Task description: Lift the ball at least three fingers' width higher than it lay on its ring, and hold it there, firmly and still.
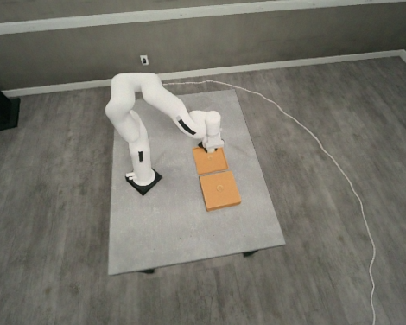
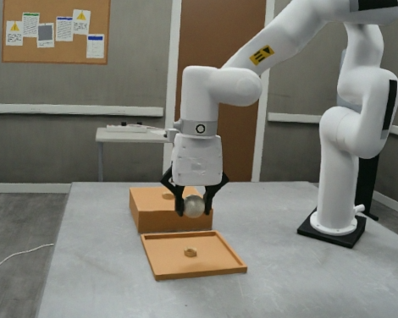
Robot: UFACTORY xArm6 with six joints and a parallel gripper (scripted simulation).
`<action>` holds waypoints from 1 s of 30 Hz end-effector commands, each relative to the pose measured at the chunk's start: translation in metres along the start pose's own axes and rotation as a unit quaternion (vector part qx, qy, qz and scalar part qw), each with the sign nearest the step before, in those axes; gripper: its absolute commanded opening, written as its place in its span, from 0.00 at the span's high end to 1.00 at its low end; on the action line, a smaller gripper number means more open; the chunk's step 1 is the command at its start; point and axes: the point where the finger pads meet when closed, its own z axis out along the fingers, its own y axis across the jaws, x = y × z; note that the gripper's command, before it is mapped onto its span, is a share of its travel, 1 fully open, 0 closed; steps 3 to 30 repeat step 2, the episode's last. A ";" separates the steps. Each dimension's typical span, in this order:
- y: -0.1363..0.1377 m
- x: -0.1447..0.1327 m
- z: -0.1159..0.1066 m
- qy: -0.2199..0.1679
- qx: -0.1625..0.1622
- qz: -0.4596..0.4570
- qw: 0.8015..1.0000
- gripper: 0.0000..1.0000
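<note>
A pale grey ball [image 2: 194,206] sits between the black fingers of my gripper [image 2: 193,208], which is shut on it. The ball hangs in the air in front of a raised orange block [image 2: 167,209] and above a flat orange tray [image 2: 192,254]. A small ring [image 2: 190,252] lies in the middle of the tray, and another ring [image 2: 168,195] lies on top of the block. In the overhead view my gripper [image 1: 211,149] stands over the flat tray, and the ball is hidden under it. The tray lies beside the block.
The arm's base [image 2: 334,224] stands on a black plate at the right of the grey table. A white cable [image 1: 333,160] runs over the floor to the right. A small side table [image 2: 129,135] stands at the back wall.
</note>
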 end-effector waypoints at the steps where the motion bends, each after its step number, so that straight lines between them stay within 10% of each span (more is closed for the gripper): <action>1: -0.002 0.000 -0.002 0.000 0.003 0.000 1.000 1.00; 30: -0.002 0.000 -0.002 0.000 0.003 0.000 1.000 1.00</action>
